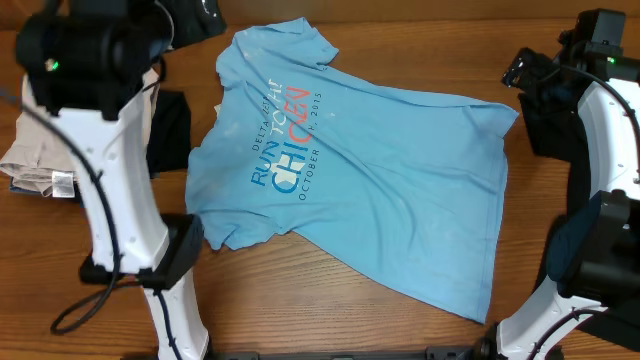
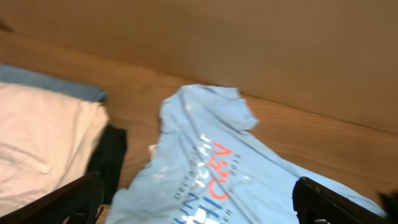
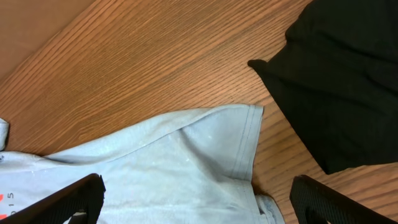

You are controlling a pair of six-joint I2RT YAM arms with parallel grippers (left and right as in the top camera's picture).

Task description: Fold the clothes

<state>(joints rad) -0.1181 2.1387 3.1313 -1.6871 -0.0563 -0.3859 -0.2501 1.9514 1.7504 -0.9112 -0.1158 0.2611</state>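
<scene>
The light blue T-shirt lies spread, print side up, across the middle of the wooden table. Its white, navy and red lettering runs sideways. The shirt also shows in the left wrist view and its hem corner in the right wrist view. My left gripper is open and empty, above the shirt's upper left part. My right gripper is open and empty, above the shirt's right corner. In the overhead view both grippers are visible.
Folded beige trousers lie at the left edge, with a black garment beside them. Another black garment lies at the right, next to the shirt corner. The arm bases stand at front left and front right.
</scene>
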